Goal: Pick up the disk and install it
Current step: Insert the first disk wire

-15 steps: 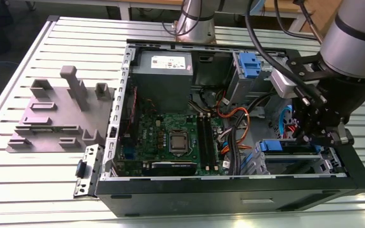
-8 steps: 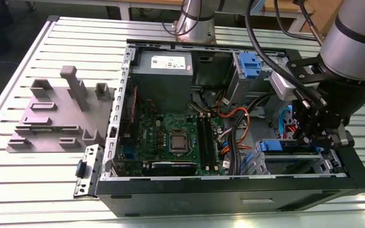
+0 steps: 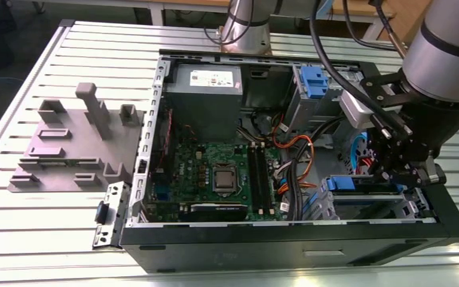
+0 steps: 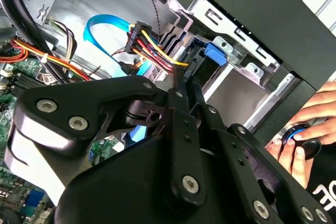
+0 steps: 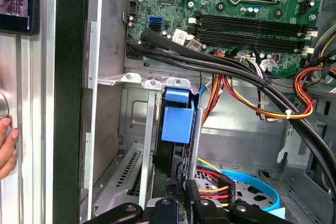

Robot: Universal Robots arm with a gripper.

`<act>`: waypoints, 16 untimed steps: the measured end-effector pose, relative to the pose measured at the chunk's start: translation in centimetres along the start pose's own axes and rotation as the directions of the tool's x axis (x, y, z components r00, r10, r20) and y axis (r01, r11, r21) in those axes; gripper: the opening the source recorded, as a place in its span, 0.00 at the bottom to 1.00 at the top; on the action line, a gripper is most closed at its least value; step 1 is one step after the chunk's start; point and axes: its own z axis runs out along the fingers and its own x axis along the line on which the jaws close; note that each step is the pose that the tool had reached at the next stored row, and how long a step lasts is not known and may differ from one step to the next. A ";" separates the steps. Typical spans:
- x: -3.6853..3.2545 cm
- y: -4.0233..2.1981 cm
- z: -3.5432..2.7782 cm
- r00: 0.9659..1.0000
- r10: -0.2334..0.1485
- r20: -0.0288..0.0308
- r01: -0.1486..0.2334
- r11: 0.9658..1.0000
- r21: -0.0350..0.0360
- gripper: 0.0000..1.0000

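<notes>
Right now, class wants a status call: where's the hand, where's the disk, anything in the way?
Hand low inside case, at drive cage. Disk in cage slot, blue tab showing. Power cables crowd alongside.

Pretty bright in here, light coming from overhead. The slatted table (image 3: 46,239) glares almost white, while inside the open case (image 3: 213,251) it's softer shadow along the walls.
</notes>
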 end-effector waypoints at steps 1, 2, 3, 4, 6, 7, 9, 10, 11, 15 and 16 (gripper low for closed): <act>0.00 0.01 0.03 1.000 0.000 0.000 0.000 1.000 0.000 0.18; 0.00 0.01 0.07 1.000 0.000 0.000 0.000 1.000 0.000 0.18; 0.00 0.02 0.11 1.000 0.000 0.000 0.000 1.000 0.000 0.18; 0.00 0.02 0.13 1.000 0.000 0.000 0.000 1.000 0.000 0.18; 0.01 0.03 0.17 1.000 0.000 0.000 0.000 1.000 0.000 0.18; 0.01 0.04 0.21 1.000 0.000 0.000 0.000 1.000 0.000 0.18; 0.02 0.05 0.26 1.000 0.000 0.000 0.000 1.000 0.000 0.18; 0.02 0.05 0.27 1.000 0.000 0.000 0.000 1.000 0.000 0.18; 0.02 0.05 0.28 1.000 0.000 0.000 0.000 1.000 0.000 0.18; 0.02 0.05 0.28 1.000 0.000 0.001 0.000 1.000 0.000 0.18; 0.02 0.05 0.25 1.000 0.000 0.001 0.000 1.000 0.000 0.18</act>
